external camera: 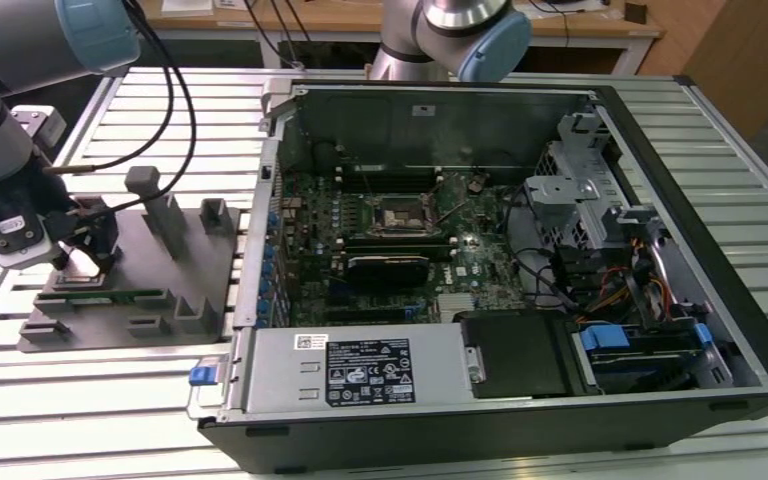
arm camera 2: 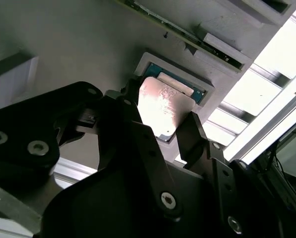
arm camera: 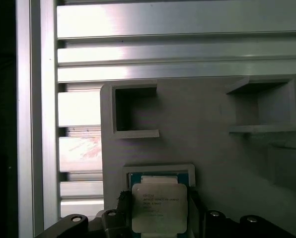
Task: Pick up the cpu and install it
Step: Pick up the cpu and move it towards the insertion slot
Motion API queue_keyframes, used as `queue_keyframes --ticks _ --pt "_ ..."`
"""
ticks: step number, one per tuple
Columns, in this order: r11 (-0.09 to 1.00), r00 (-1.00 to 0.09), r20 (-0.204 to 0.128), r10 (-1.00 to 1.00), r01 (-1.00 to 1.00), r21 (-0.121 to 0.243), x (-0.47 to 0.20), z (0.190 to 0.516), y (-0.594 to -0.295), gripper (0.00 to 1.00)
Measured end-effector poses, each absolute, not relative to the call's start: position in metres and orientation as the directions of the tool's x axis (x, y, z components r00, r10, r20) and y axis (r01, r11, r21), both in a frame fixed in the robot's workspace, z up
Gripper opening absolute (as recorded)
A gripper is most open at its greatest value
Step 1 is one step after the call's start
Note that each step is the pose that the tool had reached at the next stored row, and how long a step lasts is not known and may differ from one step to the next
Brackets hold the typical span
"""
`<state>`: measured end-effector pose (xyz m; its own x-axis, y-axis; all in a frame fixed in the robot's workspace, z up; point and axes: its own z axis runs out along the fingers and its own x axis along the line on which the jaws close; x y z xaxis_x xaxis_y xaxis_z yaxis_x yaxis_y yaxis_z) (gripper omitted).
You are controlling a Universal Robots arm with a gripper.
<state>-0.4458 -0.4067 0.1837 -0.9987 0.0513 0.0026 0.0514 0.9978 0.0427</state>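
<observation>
Gripper (arm camera 2: 163, 124) pinching the cpu (arm camera 2: 160, 101): 2 black fingers (arm camera 2: 190, 134) pressed on opposite edges of it, silver top facing up. In the first wrist view the cpu (arm camera: 158, 207) sits at a shallow square pocket in the gray fixture plate (arm camera: 212, 148); hard to tell if it is lifted or seated. In the exterior view the gripper (external camera: 84, 250) is low over that plate (external camera: 104, 312) on the slatted metal table (external camera: 91, 400), at the exterior view's left. Open computer case (external camera: 704, 200) lies well apart to the right, with the black socket (external camera: 404, 215) on its motherboard.
</observation>
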Motion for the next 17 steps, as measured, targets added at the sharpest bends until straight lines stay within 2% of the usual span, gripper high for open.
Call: queue_keyframes --ticks 17 --pt "0.998 -0.999 0.003 0.051 0.051 0.042 -0.4452 0.1881 -0.4068 0.54"
